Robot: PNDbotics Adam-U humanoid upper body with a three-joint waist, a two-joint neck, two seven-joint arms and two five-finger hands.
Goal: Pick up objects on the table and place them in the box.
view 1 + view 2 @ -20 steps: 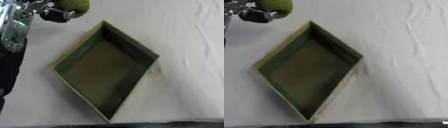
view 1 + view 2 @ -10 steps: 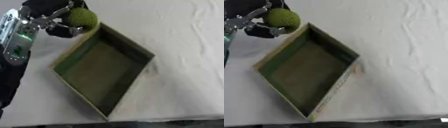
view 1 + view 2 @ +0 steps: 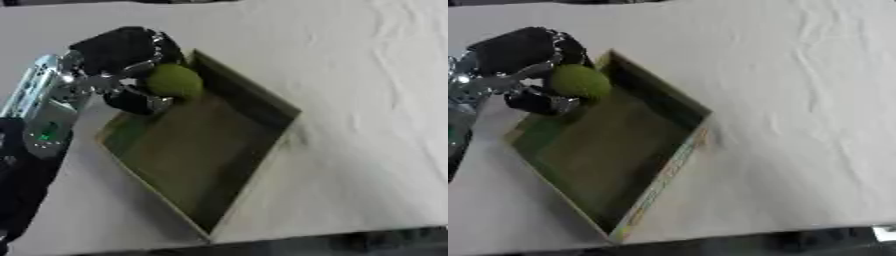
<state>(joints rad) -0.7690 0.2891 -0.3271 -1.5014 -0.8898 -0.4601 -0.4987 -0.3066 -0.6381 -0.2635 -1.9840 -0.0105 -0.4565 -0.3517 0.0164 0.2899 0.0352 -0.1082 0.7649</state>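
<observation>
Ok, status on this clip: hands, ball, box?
Left hand shut on green ball, over box far corner. Box holds nothing. Right hand out of view. Nothing blocking.

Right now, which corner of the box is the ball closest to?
The far-left corner of the box, nearest the left hand. Its fingers hold the green ball there; other corners lie farther away.
</observation>
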